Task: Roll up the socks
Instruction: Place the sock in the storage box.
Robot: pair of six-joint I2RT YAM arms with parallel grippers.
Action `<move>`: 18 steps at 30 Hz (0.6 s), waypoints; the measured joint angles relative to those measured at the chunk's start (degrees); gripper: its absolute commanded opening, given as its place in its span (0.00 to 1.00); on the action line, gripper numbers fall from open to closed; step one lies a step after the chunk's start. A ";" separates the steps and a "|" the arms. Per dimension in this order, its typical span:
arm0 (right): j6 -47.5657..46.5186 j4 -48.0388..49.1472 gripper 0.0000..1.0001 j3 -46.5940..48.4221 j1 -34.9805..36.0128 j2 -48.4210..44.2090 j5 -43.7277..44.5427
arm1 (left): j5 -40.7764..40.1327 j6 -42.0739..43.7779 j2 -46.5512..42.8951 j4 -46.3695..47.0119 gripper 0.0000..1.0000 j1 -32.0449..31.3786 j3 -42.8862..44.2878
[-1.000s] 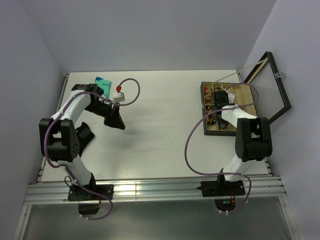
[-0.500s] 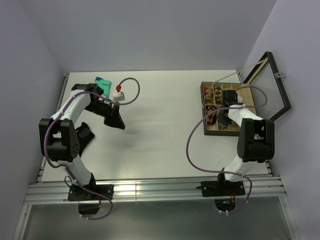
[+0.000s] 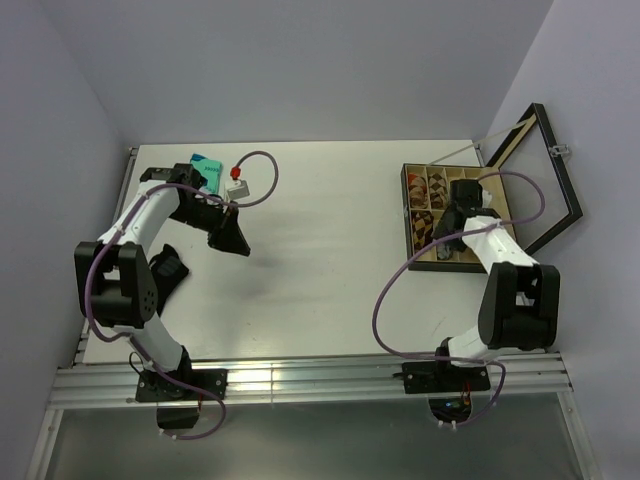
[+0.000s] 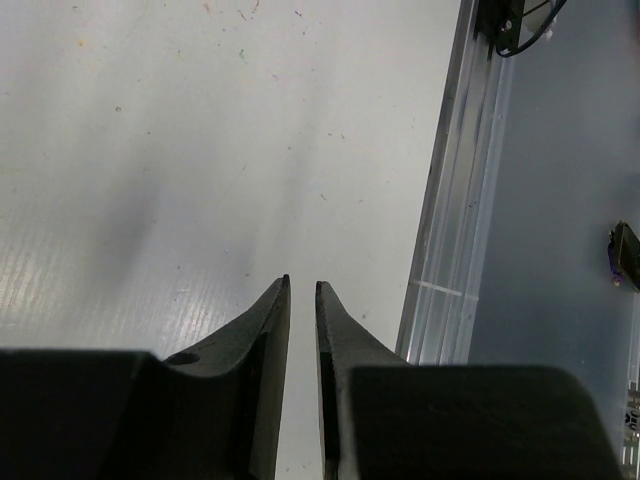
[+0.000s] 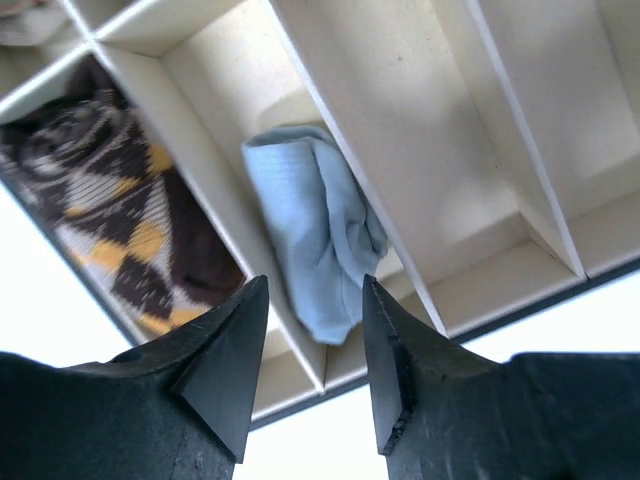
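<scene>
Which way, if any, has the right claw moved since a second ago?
Yes. The right claw moved across the box toward its open lid, rightward in the top view.

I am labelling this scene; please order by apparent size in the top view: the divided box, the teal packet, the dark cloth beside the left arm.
1. divided box
2. dark cloth
3. teal packet
The left arm hides part of the last two, so their order is unsure.

Divided box (image 3: pixel 440 215) on counter (image 3: pixel 320 250), R side; lid (image 3: pixel 545 170) stands open at box's far-R edge. Sock (image 5: pixel 315 245) in one box compartment. Packet (image 3: pixel 205 163) well L of box, rear.
</scene>
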 measured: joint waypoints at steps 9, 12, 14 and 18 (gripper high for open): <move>0.22 -3.21 0.57 0.11 0.00 -9.18 -1.97 | -0.15 -3.32 -1.51 1.70 0.21 0.00 -0.33; 0.39 -3.19 0.59 0.07 0.44 -15.39 -3.13 | -1.64 -8.81 -5.05 7.48 0.24 0.00 -3.04; 0.44 -2.82 0.59 -0.31 1.38 -19.93 -3.76 | -4.76 -15.50 -9.97 14.93 0.26 0.00 -7.28; 1.01 -1.31 0.62 -2.14 5.60 -28.68 -4.74 | -13.03 -26.69 -22.14 27.23 0.32 0.00 -15.32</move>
